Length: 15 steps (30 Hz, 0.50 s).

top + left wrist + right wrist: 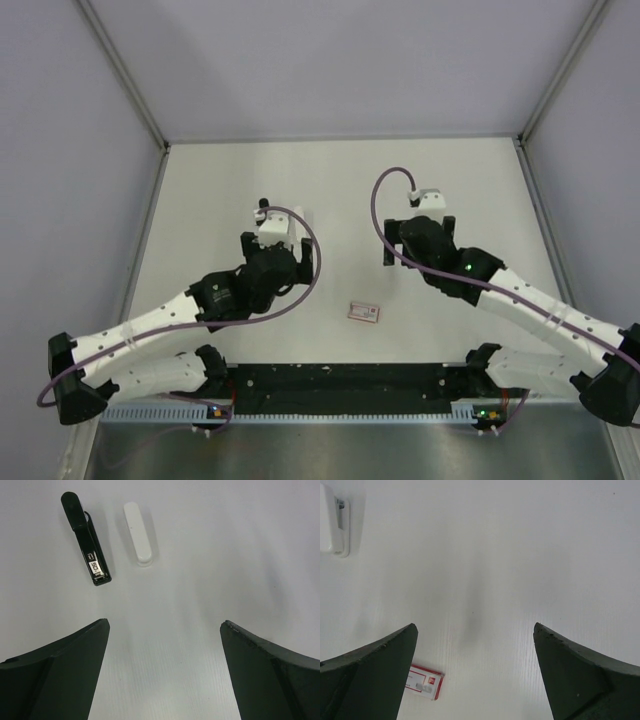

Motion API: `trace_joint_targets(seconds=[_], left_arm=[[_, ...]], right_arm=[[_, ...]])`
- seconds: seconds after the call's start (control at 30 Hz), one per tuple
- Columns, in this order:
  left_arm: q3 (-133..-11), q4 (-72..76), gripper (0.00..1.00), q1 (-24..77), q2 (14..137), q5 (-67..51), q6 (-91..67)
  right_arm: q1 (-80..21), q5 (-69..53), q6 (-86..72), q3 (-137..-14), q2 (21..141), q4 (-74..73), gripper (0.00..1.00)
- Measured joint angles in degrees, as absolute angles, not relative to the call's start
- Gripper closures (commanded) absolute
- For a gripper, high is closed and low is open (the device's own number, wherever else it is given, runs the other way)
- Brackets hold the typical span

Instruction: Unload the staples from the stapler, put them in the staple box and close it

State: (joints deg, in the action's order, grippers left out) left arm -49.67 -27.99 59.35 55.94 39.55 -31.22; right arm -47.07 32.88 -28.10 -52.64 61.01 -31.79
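My left pincer (165, 625) and right pincer (475, 627) were spread, empty. Black stapler (86, 540) lay upper left of left wrist view; staples not visible, probably loaded. Best: pin body, then open.

One black stapler (87, 542), one white oblong piece (139, 531) and one red-and-white box (364, 312) on one table (450, 180).

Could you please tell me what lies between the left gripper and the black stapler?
Nothing does: in the left wrist view, only bare white table separates the open left gripper from the black stapler.
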Motion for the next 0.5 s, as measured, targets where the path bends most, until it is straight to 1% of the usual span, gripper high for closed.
trace_joint_targets(seconds=[0.5], left_arm=[[-49.7, -28.8, 0.01, 59.4, 54.4, 41.9, -28.9]], right_arm=[[-47.1, 34.6, -26.5, -53.0, 61.3, -32.8, 0.01]])
